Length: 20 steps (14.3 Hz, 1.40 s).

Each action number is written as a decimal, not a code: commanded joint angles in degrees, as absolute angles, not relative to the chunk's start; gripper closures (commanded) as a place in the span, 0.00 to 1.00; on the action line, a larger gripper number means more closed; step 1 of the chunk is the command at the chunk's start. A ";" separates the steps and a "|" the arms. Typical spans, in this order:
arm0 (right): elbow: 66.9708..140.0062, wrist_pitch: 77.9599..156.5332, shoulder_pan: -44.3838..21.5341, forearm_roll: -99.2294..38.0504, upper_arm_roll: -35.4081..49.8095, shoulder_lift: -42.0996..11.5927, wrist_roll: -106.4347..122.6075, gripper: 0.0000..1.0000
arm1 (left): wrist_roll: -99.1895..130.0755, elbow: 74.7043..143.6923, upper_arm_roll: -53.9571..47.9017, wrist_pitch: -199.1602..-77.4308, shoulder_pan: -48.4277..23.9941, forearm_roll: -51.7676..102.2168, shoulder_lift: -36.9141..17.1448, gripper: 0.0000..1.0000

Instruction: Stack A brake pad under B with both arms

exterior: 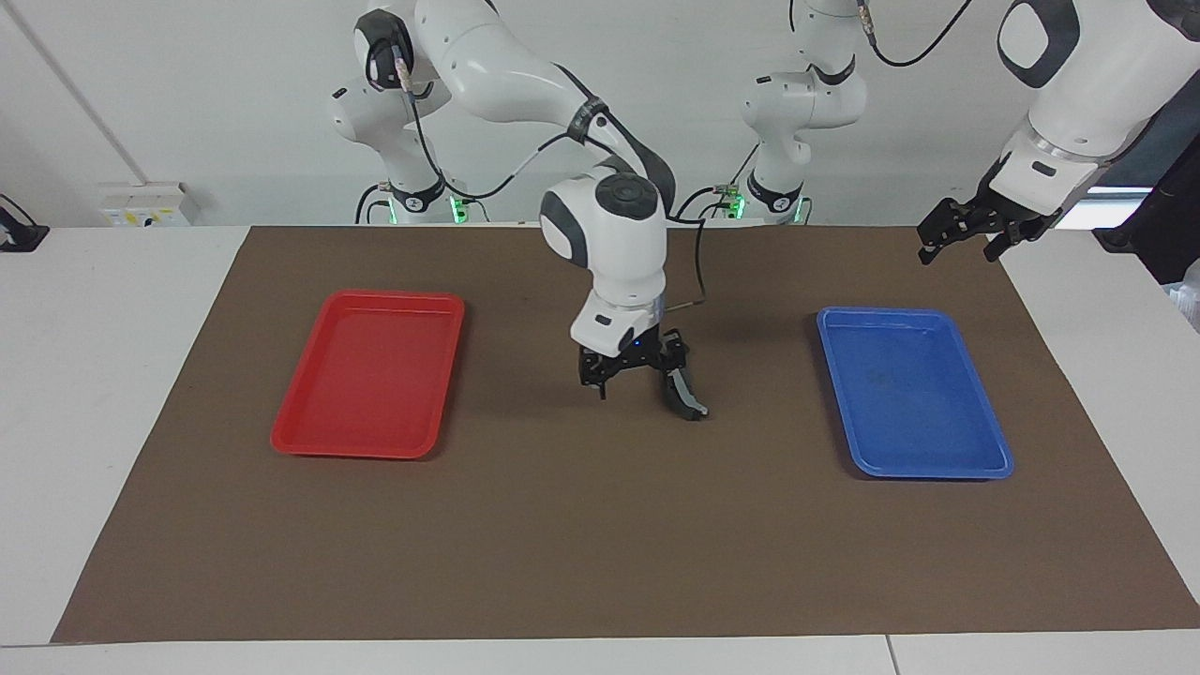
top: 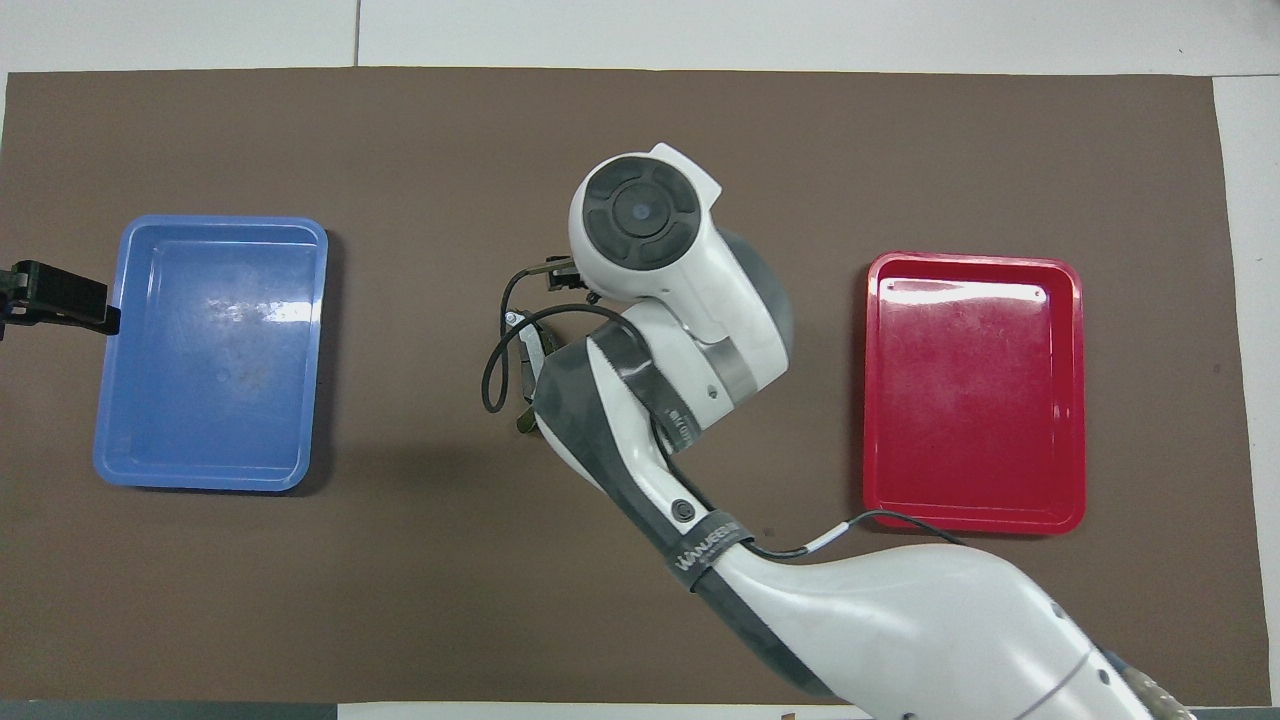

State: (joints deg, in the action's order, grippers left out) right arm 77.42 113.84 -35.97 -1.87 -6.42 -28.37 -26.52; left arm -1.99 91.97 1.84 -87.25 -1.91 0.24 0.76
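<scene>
I go from the right arm's end, the left of the facing view. The red plastic tray (exterior: 367,373) holds nothing. Over the middle of the brown mat (exterior: 562,525), my right gripper (exterior: 633,375) is open, with what looks like B, the thin curved black brake piece (exterior: 682,389), hanging down from one finger. It should be stiff, rather heavy and smooth, so I would grip mid-length. The blue plastic tray (exterior: 914,392) is bare. The left gripper (exterior: 970,234) waits, released. I cannot see the A brake pad.
</scene>
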 commanded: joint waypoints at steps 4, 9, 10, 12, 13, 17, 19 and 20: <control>88.58 101.10 -20.51 -0.97 -5.45 -12.15 -21.04 0.00 | -2.46 92.29 1.41 -86.48 -1.14 0.70 1.23 0.00; 91.14 88.09 -4.95 0.97 -5.45 -4.15 -5.13 0.00 | -2.46 92.20 1.41 -86.48 -1.14 0.70 1.23 0.00; 91.32 86.24 -3.09 0.97 -5.45 -2.74 -2.40 0.00 | -2.46 92.28 1.49 -86.48 -1.14 0.70 1.23 0.00; 91.32 84.91 1.04 1.14 -5.45 -0.80 2.96 0.00 | -2.46 92.29 1.49 -86.48 -1.14 0.70 1.23 0.00; 91.14 84.90 2.10 1.14 -5.45 -0.79 4.29 0.00 | -2.46 92.29 1.41 -86.48 -1.14 0.70 1.23 0.00; 98.32 88.32 1.84 1.23 -6.33 5.60 4.13 0.00 | -2.46 92.29 1.41 -86.48 -1.14 0.70 1.23 0.00; 99.58 89.82 2.20 1.23 -6.24 6.06 4.57 0.00 | -2.46 92.28 1.41 -86.48 -1.14 0.70 1.23 0.00; 98.88 89.22 2.28 1.23 -6.24 5.98 4.66 0.00 | -2.46 92.29 1.41 -86.48 -1.14 0.70 1.23 0.00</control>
State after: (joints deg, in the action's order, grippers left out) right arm 95.92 87.56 1.86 0.33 -6.58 3.60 3.78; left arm -1.99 91.97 1.84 -87.23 -1.91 0.24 0.76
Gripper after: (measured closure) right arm 0.000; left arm 0.000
